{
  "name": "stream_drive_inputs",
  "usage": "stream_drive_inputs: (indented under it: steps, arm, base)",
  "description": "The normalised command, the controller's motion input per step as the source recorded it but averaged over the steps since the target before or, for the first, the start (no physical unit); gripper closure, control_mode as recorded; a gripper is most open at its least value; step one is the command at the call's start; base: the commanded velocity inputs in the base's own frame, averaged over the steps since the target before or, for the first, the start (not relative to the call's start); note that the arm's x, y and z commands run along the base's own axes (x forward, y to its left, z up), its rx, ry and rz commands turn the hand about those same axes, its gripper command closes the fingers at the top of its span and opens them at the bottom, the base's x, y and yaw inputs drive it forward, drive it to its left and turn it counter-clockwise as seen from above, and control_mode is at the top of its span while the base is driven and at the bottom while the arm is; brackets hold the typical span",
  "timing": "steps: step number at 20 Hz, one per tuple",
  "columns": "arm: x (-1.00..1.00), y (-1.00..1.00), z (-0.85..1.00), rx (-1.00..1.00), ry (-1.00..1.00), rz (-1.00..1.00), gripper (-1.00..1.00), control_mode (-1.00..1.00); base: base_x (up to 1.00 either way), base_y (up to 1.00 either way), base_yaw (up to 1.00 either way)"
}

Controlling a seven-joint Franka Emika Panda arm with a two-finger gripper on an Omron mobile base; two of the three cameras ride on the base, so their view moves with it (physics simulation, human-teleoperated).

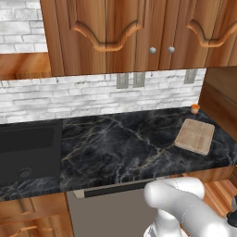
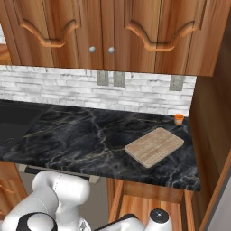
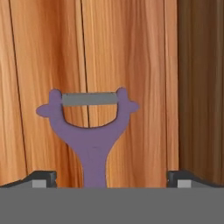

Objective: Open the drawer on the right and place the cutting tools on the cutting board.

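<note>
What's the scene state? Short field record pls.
hand: low, fingertips set wide either side of the tool's handle; grip unclear
cutting tool: purple peeler, grey blade up, seen against wood panels
cutting board: bare, on the black marble counter, right end
orange cup: behind the board, by the wall
drawer: open below the board

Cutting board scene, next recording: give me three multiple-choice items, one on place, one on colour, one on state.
1. Where does the cutting board lie?
A. in the sink
B. on the black counter, near its right end
C. in the drawer

2. What colour is the handle of the T-shaped tool in the hand view?
A. purple
B. green
C. red

3. The top of the board is
A. bare
B. stacked with tools
C. covered by a cloth

Answers: 1 B, both base views show it; 2 A, purple all over; 3 A, nothing rests there.
</note>
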Motion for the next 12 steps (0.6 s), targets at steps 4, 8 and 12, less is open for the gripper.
stream_drive_inputs:
  steps: [4,8,12]
  arm:
    - [0.0,0.0,-0.22,0.0,0.0,0.0,-1.0,-1.0]
    - [0.0,0.0,-0.33,0.0,0.0,0.0,-1.0,-1.0]
    - [0.0,0.0,-0.37,0.0,0.01,0.0,-1.0,-1.0]
  base:
    - [0.0,0.0,0.0]
    - [0.0,0.0,0.0]
    - [0.0,0.0,0.0]
